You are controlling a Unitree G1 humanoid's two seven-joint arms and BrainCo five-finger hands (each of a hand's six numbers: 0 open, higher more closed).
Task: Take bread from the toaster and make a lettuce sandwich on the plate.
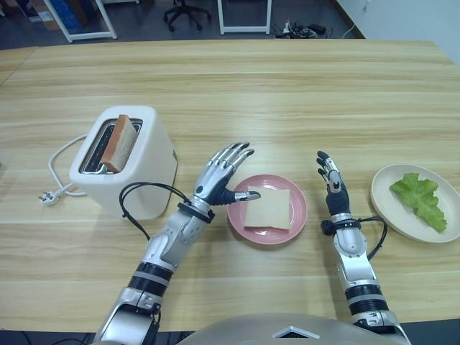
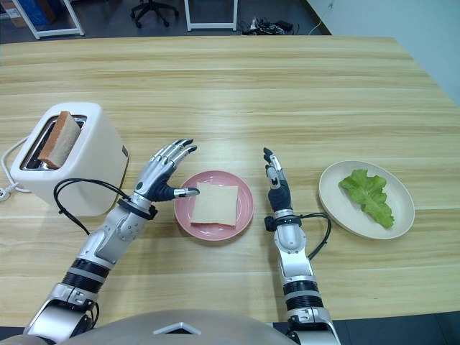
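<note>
A white toaster (image 1: 136, 169) stands at the left with one slice of bread (image 1: 118, 142) sticking up from a slot. A second slice of bread (image 1: 267, 207) lies flat on the pink plate (image 1: 298, 224) in the middle. My left hand (image 1: 223, 176) hovers at the plate's left edge, fingers spread and open, its thumb above the slice's corner. To the right of the plate my right hand (image 1: 332, 183) stands upright and open, holding nothing. A lettuce leaf (image 1: 422, 200) rests on a cream plate (image 1: 388, 205) at the far right.
The toaster's white cord and plug (image 1: 49, 195) trail off to the left on the wooden table (image 1: 287, 100). Chair and furniture legs stand on the floor beyond the table's far edge.
</note>
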